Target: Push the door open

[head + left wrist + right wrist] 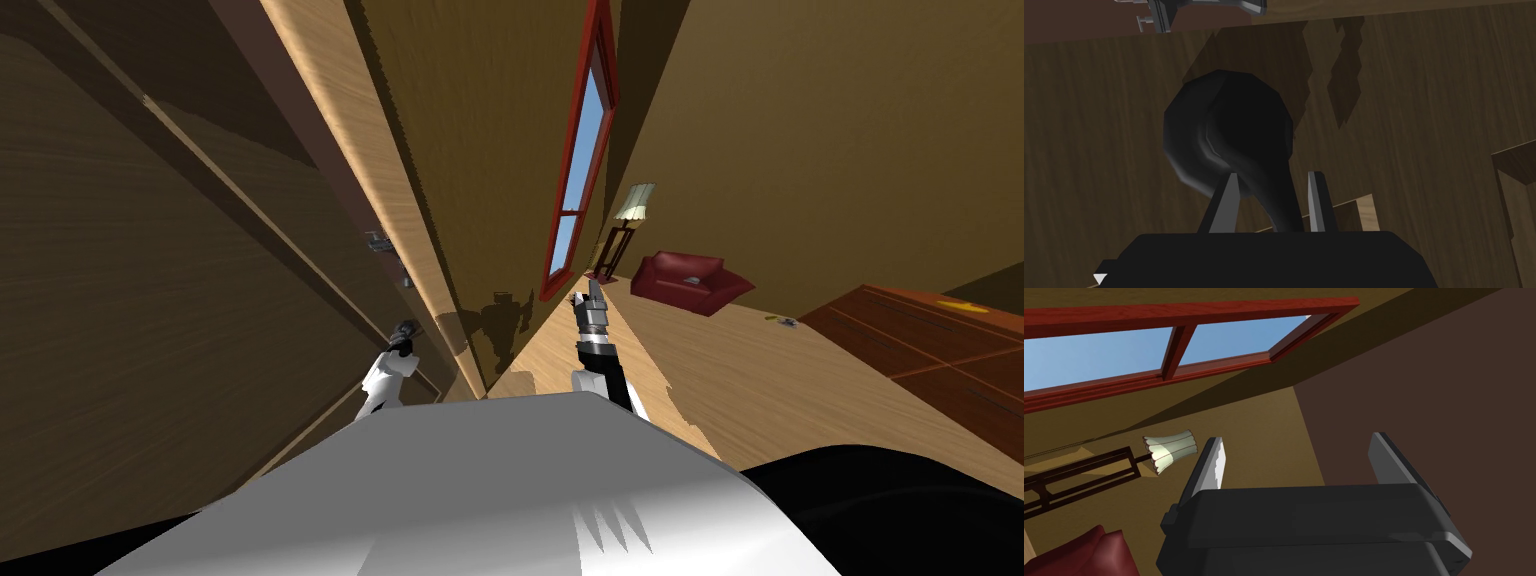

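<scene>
The dark brown wooden door (150, 300) stands close on my left, set in a light wood frame (330, 120). My left gripper (403, 335) is at its black lever handle (1224, 125). In the left wrist view the left gripper (1274, 175) is open around the handle's lever, one finger (1229, 200) on each side, just below the round base. The door panel (1424, 100) fills the space behind it. My right gripper (590, 295) is held forward in the air, away from the door. In its wrist view the right gripper (1297, 438) is open with nothing between its fingers.
A grey object shows past the door edge above the handle. To the right are a red-framed window (580, 160), a floor lamp (632, 205), a red sofa (690, 278) and a reddish wooden dresser (930, 340) on a light wood floor (720, 370).
</scene>
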Controlling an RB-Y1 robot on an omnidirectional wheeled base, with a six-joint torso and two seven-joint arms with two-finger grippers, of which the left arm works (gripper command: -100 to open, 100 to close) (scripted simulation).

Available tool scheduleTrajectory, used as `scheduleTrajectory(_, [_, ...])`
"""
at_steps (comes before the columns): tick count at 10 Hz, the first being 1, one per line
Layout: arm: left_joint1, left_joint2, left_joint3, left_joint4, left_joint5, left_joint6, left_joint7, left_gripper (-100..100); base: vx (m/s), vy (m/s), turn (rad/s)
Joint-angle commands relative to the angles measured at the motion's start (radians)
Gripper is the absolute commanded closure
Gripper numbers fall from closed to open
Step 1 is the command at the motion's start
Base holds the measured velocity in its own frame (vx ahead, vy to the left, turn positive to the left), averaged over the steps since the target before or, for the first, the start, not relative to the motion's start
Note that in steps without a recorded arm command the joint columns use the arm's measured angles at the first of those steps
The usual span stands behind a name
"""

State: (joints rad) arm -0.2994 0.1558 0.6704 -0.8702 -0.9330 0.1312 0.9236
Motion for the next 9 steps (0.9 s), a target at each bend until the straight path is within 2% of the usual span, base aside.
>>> scheduleTrajectory(1, [-0.007,-0.02,0.03,0.028,-0.03,-0.006,-0.004,100,0.0,0.0,0.0])
scheduleTrajectory(8, [-0.004,-0.02,0.03,0.027,-0.023,-0.003,-0.011,100,-0.004,0.006,-0.016])
scheduleTrajectory(9, [-0.002,-0.02,0.03,0.026,-0.016,0.0,-0.019,100,-0.013,0.019,-0.054])
